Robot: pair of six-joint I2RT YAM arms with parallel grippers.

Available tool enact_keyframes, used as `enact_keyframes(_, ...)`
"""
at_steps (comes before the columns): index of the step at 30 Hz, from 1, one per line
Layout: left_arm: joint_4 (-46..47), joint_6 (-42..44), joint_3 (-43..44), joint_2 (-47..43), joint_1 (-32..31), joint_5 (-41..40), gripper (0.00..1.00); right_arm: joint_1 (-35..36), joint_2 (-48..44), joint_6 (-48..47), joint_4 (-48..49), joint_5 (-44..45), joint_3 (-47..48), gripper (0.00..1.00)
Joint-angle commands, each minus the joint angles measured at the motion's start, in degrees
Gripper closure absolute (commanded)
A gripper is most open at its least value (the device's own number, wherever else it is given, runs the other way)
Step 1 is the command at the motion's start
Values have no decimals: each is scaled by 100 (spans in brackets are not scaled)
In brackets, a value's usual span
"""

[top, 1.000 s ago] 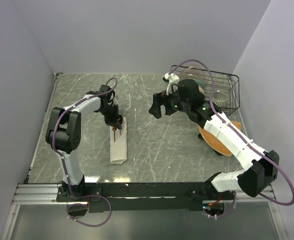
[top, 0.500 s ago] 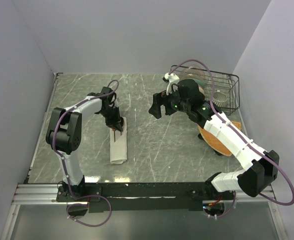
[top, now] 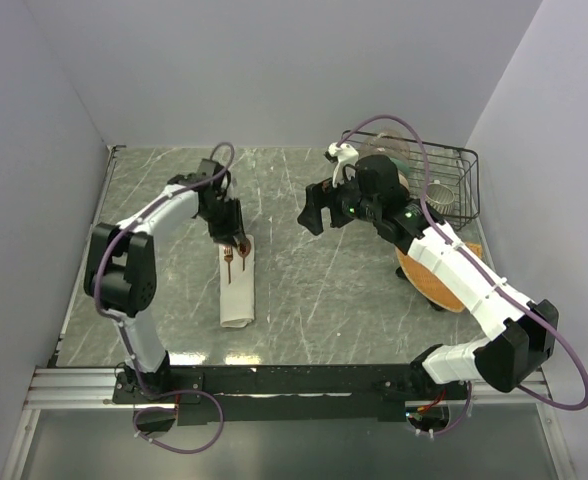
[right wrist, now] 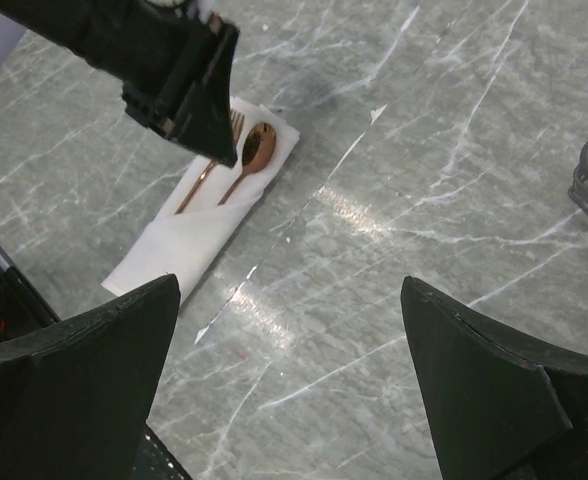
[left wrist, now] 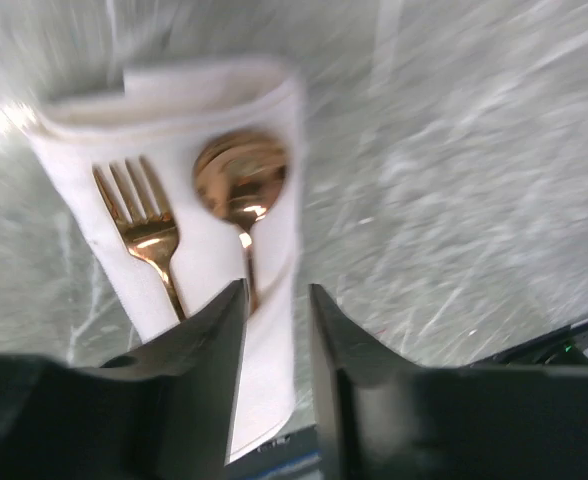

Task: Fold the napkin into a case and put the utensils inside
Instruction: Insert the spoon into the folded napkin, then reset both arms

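Cream-white cloth case: holds copper-coloured metal fork and round-bowled copper spoon, heads showing.
My left claw: narrowly parted, empty, above them.
My right claw: wide, empty.

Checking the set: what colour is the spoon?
The spoon is shiny copper; left wrist view.

the left arm rises from its base at the near left, its forearm stretched away and to the right, and the wrist bends so the left gripper points downward. in the left wrist view its fingers stand parallel with a narrow gap between them and nothing clamped there. the right arm leaves its base at the near right, elbow pushed out to the right, forearm angled far and left. the right gripper hangs raised, fingers spread wide, holding nothing.
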Motion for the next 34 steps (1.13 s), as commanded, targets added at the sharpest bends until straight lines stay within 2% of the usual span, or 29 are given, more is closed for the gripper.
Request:
enact_keyframes(1,269,311,888,-939,10,-345,55,-72,90,-230,3,287,527,0)
enact_keyframes(2,426,538,1141,-1149,88,-319,45,-116,90,-239,3,287,572,0)
enact_keyframes(3,532,654,1257,-1256,141,-310,21,-212,90,-248,-32,287,633,0)
enact_keyframes(6,1128,1085,1574,-1695,466,23,1,-432,3,-196,-111,296,774,0)
enact_keyframes(8,1367,1321,1775,-1906,721,269,1,-695,-103,-187,-103,366,739,0)
enact_keyframes(10,1307,1559,1969,-1942,765,52,1,-984,-296,-160,-102,428,669,0)
enact_keyframes(14,307,1947,2190,-1619,774,-265,1,-1433,-683,-107,-111,656,179,0)
enact_keyframes(16,-141,1973,1936,-1573,766,-345,1,-1583,-981,-125,-129,805,-95,0)
enact_keyframes(19,337,2000,570,-1941,766,-459,1,-1812,-1447,-160,-225,894,-753,0)
enact_keyframes(25,884,2044,-1024,-2741,564,-697,1,-1988,-2458,-204,-436,938,-2046,0)
enact_keyframes(30,1192,2052,-1475,-3014,291,-995,0,-1997,-2863,-274,-480,955,-2495,0)
enact_keyframes(34,1324,2079,-1336,-3076,212,-1206,0,-2014,-2855,-380,-401,1034,-2417,0)
